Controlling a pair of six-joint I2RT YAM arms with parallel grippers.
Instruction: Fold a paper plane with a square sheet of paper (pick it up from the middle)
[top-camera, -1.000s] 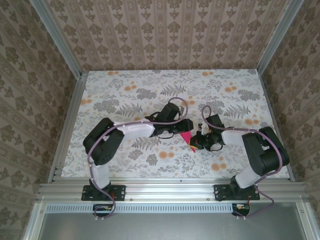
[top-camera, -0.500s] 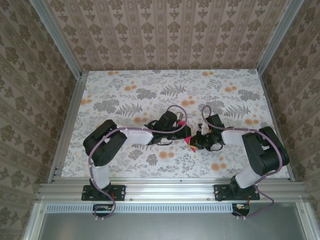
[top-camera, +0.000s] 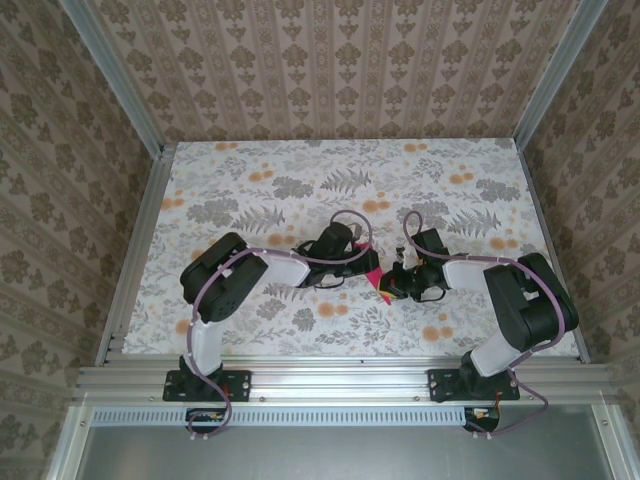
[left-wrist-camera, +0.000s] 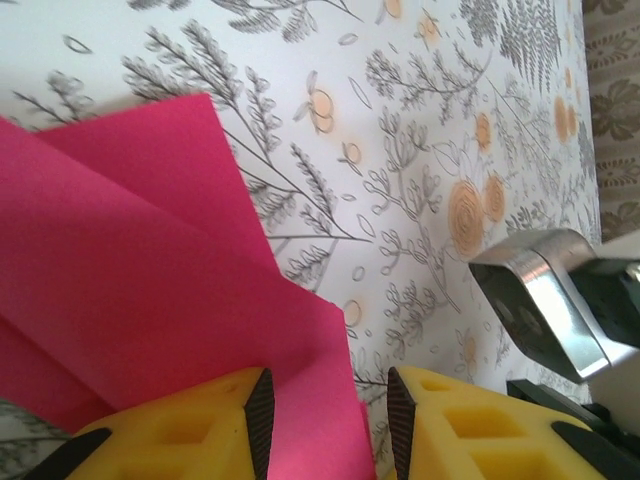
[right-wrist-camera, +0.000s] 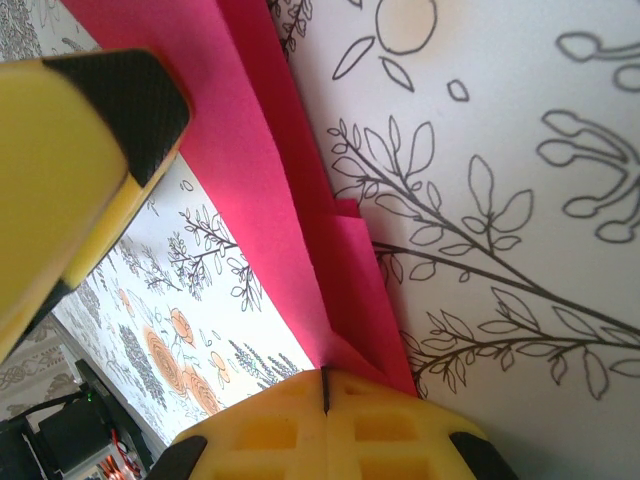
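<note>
**Two-arm folding of the sheet, seen from above and from each wrist.** The table (top-camera: 250, 180), covered in a floral print, carries the work a little right of centre, in its near half. The left arm (top-camera: 275, 265) reaches rightward and the right arm (top-camera: 480, 272) reaches leftward, so the two tools meet tip to tip over one small area. This lets one tool anchor the paper while the other works on a free layer.

The right gripper (top-camera: 395, 285) is fully closed. In its wrist view the two fingers meet along a seam, and the layered edge of the square sheet of paper (top-camera: 378, 286) runs into that seam, pinched. Judged function: a clamp that prevents the folded layers from sliding.

The left gripper (left-wrist-camera: 325, 400) stands partly open, its jaws straddling a raised flap of the sheet. The flap lies against one pad with a narrow gap to the other, so nothing is firmly held. Judged function: poised to nip or press this flap along the next crease.

The sheet itself is partly folded, with several magenta layers overlapping. No dart shape is formed yet.
</note>
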